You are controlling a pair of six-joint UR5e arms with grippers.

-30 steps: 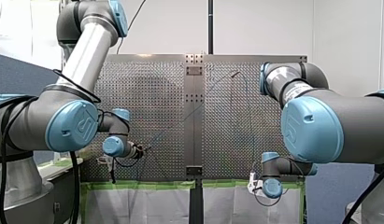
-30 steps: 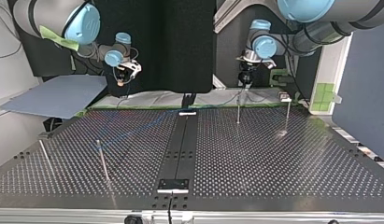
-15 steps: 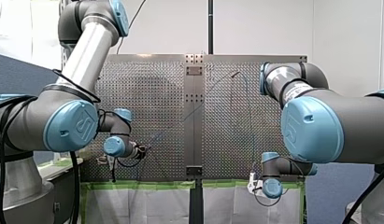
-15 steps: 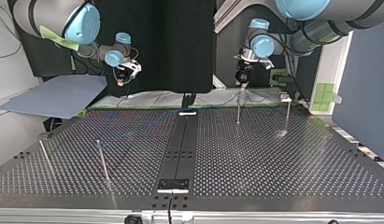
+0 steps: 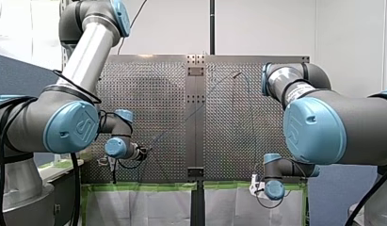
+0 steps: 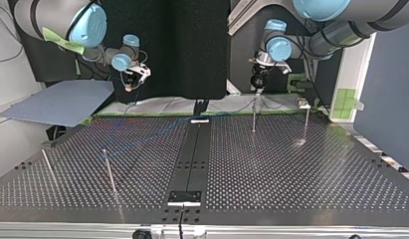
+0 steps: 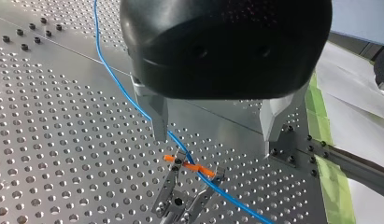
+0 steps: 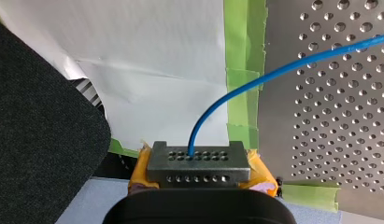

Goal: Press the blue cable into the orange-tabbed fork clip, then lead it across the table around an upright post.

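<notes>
No writing can be read here. The blue joint cap [image 5: 73,127] on our left arm carries a raised emblem, but we cannot make out its letters.

In the right wrist view, our right pincer [image 8: 199,163] is closed on the blue cable [image 8: 193,137]. The cable rises out of the perforated metal face between the yellow pads. From there it curves over the white paper [image 8: 157,70] and the green tape [image 8: 238,56] onto the perforated desk [image 7: 49,140].

In the left wrist view, our left pincer [image 7: 215,133] hangs with its metal fingers [image 7: 159,116] spread wide and holds nothing. The cable passes just beside one finger and slants down into the orange-tabbed fork clip [image 7: 202,170], which is below and ahead of the fingers. It lies across the clip at the orange tabs and runs on over the desk.

In the top view, thin upright posts [image 6: 254,117] stand on the desk, and the left pincer hangs above one of them near the far edge.
</notes>
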